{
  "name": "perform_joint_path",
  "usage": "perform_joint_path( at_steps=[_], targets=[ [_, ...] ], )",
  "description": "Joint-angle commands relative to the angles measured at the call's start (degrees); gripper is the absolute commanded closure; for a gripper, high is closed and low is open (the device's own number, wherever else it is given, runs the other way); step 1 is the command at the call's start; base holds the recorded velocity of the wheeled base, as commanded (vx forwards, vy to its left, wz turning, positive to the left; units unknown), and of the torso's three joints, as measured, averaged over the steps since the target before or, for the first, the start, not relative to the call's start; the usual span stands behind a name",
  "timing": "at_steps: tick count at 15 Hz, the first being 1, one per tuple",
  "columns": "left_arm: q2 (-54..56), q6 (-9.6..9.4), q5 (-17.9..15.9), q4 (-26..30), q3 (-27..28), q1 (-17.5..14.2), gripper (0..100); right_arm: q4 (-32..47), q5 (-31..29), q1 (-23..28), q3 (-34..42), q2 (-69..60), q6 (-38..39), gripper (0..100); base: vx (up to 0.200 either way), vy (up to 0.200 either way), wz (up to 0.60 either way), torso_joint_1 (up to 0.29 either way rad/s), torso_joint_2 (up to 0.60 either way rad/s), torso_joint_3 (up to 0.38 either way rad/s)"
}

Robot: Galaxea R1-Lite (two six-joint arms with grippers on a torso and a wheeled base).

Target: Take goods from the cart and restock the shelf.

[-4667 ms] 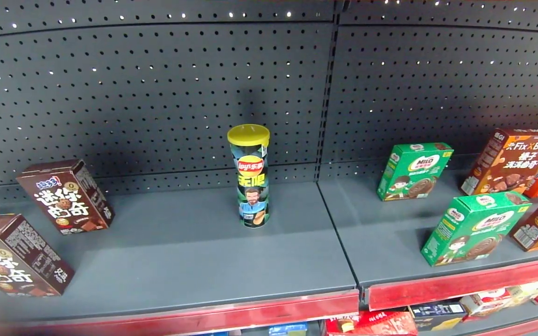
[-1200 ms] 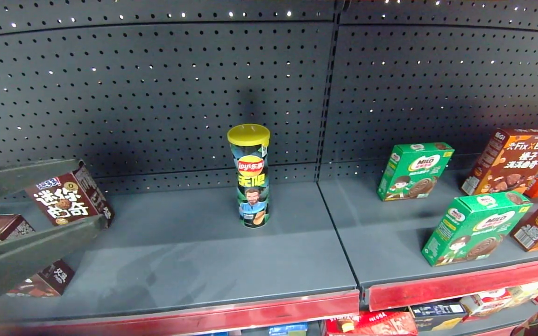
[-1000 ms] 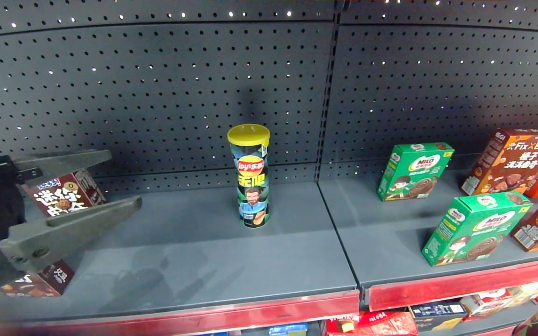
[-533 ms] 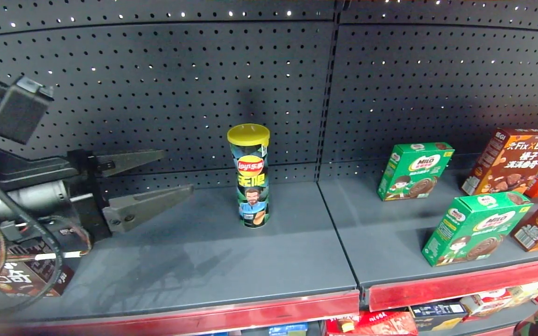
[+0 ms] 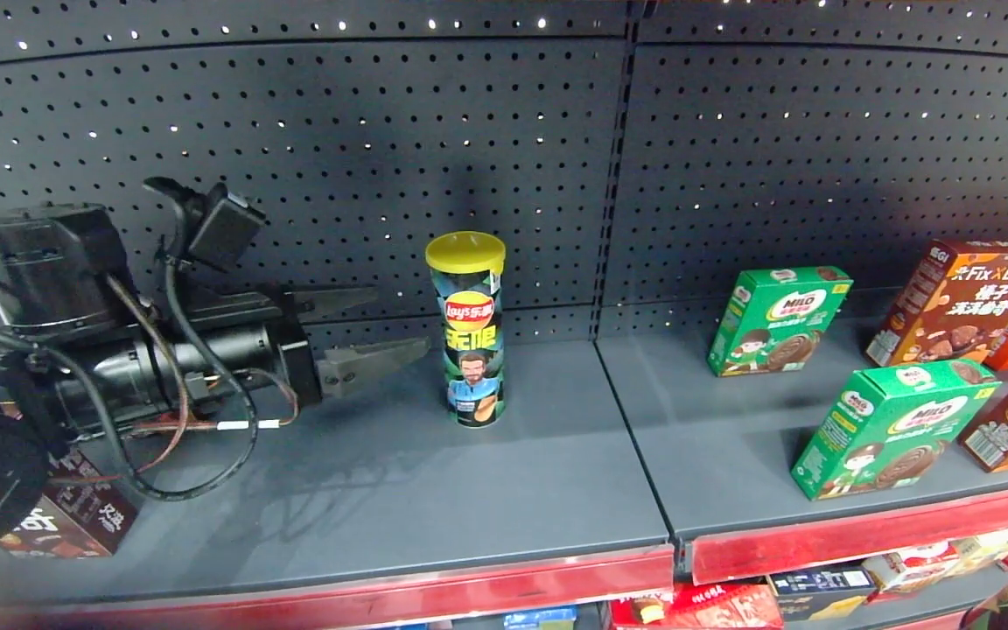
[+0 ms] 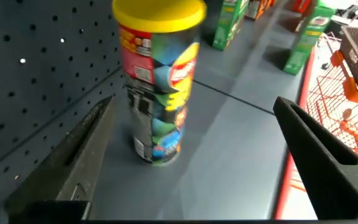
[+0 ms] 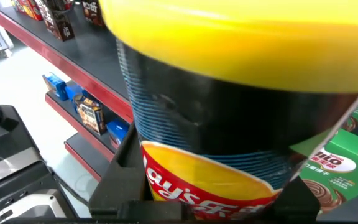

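The chips can (image 5: 469,332) is seen upright on the grey shelf (image 5: 381,490), near the perforated back panel (image 5: 294,175), and it has not been shifted over the last few seconds. What has changed is on its left. A few seconds ago no arm was to be seen there; since then the left arm has been brought in from the left edge and carried along the shelf, past the brown box (image 5: 66,525). The left gripper (image 5: 401,319) is now held level with the can's lower half, its fingers spread wide apart. One tip is just beside the can's wall and the other nearer the back panel; no contact can be made out. In the left wrist view the can is framed between the two open fingers, just ahead of their tips. A second can (image 7: 229,93) with the same yellow lid is gripped in the right gripper (image 7: 213,193), whose fingers are closed against its sides, and it is held off to the right, in front of the lower shelves. The green boxes (image 5: 775,319) further right have been left untouched. It is judged that the standing can is about to be grasped or steadied by the left gripper, perhaps so that room is made for the second can. The restocking is therefore not yet done.
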State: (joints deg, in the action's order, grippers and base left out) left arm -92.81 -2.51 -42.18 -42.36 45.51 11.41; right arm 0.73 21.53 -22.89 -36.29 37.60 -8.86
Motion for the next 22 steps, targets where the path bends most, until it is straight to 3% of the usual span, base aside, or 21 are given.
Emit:
perform_joint_path(
  at_steps=[1, 3, 7, 9, 10, 18, 22],
  targets=[
    [-6.0, -1.09, -0.4, 0.0, 4.4, 0.0, 0, 0.1, 0.0, 0.0, 0.0, 0.1, 0.0, 100, 0.000, 0.000, 0.00, 0.000, 0.00, 0.000],
    [-9.2, -2.06, -2.7, -0.1, 7.7, -0.2, 0, 0.1, 0.0, 0.3, 0.0, 0.2, 0.1, 100, 0.000, 0.000, 0.00, 0.000, 0.00, 0.000],
    [-14.2, -2.15, -6.2, -0.2, 12.9, -0.9, 0, 0.1, 0.0, 0.4, 0.1, 0.4, 0.2, 100, 0.000, 0.000, 0.00, 0.000, 0.00, 0.000],
    [-15.7, -2.15, -12.0, -0.4, 14.2, -2.3, 0, 0.1, 0.0, 0.4, 0.0, 0.4, 0.2, 100, 0.000, 0.000, 0.00, 0.000, 0.00, 0.000],
    [-16.7, -2.06, -13.0, -1.6, 14.9, -2.8, 0, 0.2, 0.0, 0.5, 0.1, 0.3, 0.2, 100, 0.000, 0.000, 0.00, 0.000, 0.00, 0.000],
    [-20.9, -1.97, -14.1, -3.7, 19.3, -2.1, 0, 0.2, 0.0, 0.5, 0.2, 0.2, 0.2, 100, 0.000, 0.000, 0.00, 0.000, 0.00, 0.000],
    [-21.9, -1.88, -14.0, -3.7, 19.7, -0.1, 0, 0.2, 0.1, 0.5, 0.1, 0.3, 0.2, 100, 0.000, 0.000, 0.00, 0.000, 0.00, 0.000]
  ],
)
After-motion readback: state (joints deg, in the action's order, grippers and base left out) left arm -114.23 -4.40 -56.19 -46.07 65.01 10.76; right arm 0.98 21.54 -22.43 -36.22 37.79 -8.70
